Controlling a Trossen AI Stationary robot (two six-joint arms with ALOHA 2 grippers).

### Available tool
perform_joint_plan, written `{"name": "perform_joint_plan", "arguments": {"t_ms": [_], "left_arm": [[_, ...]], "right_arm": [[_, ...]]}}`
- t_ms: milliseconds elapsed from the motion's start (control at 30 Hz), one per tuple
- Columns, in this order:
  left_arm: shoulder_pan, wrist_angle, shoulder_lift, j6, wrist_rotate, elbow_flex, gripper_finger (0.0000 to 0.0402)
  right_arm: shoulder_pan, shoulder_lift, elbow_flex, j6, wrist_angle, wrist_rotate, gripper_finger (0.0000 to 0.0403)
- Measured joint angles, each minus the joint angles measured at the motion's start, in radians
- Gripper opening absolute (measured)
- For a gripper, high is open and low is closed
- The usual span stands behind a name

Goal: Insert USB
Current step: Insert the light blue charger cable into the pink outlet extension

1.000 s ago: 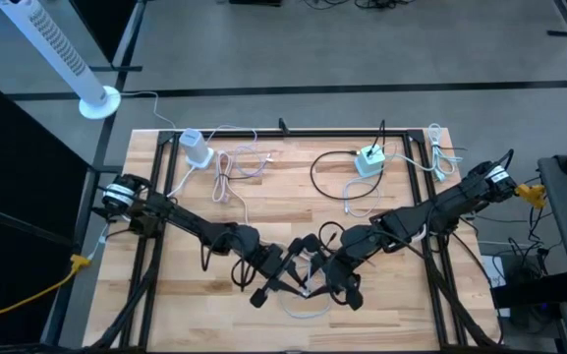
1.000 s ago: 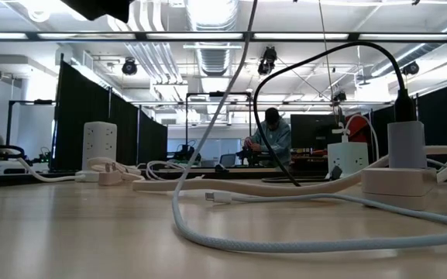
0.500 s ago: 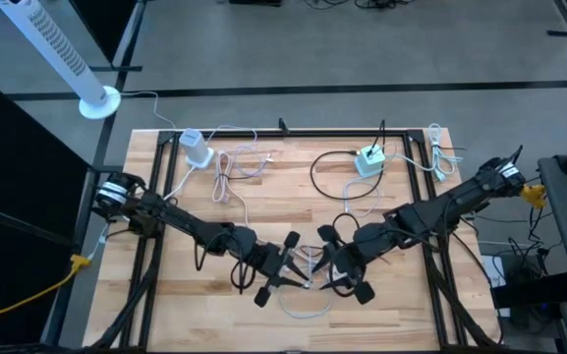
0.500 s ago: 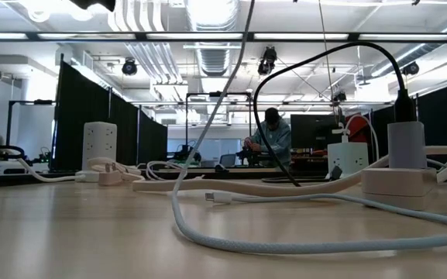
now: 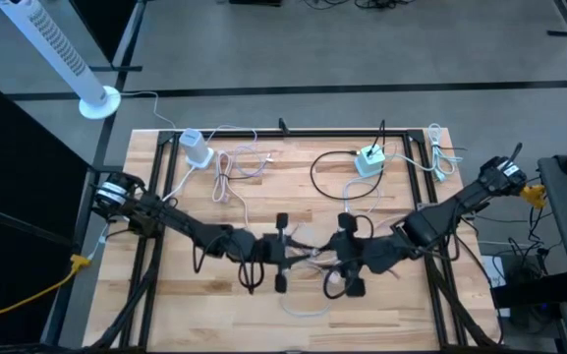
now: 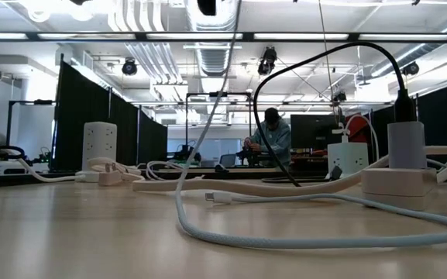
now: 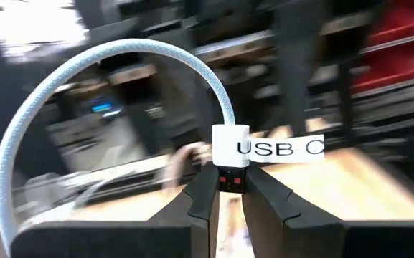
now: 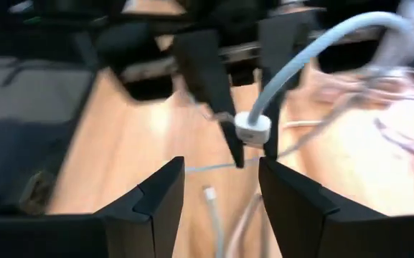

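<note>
A white braided USB-C cable runs from my left gripper (image 7: 232,188) in a loop (image 7: 63,93) and drops to the table, where its slack (image 6: 231,236) and free plug (image 6: 217,198) lie. My left gripper (image 5: 298,254) is near the table's middle, level, and shut on the cable's plug. My right gripper (image 5: 332,258) faces it from the right, open, its fingers (image 8: 156,204) a short way off the plug (image 8: 252,127) and touching nothing. A paper tag reading "USB C" (image 7: 280,148) sticks out from the plug. My left gripper pinches the cable's plug end between its two fingers, on the dark part (image 7: 231,179) just below the white plug body (image 7: 232,145). The fingers come level from the table's left. The plug is lifted clear, and the cable arches away and hangs slack to the table.
A white charger (image 5: 197,147) and coiled cables (image 5: 226,175) lie at the far left. A pale adapter with a black cable (image 5: 368,159) and another cable bundle (image 5: 440,157) lie at the far right. In the low view a white power cube (image 6: 405,159) stands at the right. People are in the room behind.
Both grippers have moved from the near middle toward the table's far edge and turned until they face each other. The left one has carried the plug along with it, and the hanging part of the cable has swung while its slack stayed on the table.
</note>
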Motion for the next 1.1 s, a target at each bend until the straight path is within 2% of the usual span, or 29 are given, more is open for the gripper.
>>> {"name": "perform_joint_plan", "arguments": {"t_ms": [133,267,400,533,733,1100], "left_arm": [[-0.006,0.037,0.004,0.061,-0.218,0.0,0.0038],[-0.006,0.093,0.024,0.089,-0.312,0.0,0.0038],[-0.004,0.111,0.04,0.13,-0.441,0.0,0.0038],[-0.002,0.11,0.05,0.158,-0.561,0.0,0.0038],[-0.001,0.112,0.051,0.189,-0.586,0.0,0.0038],[-0.001,0.109,0.051,0.191,-0.587,0.0,0.0038]], "right_arm": [[0.014,0.008,0.0,0.092,0.005,0.193,0.015],[0.004,0.043,-0.002,0.129,0.026,0.352,0.0141],[-0.019,0.079,-0.002,0.153,0.097,0.426,0.0133],[-0.056,0.093,0.0,0.198,0.168,0.433,0.0126],[-0.101,0.141,0.0,0.268,0.189,0.43,0.0118],[-0.163,0.154,0.002,0.284,0.217,0.431,0.0098]]}}
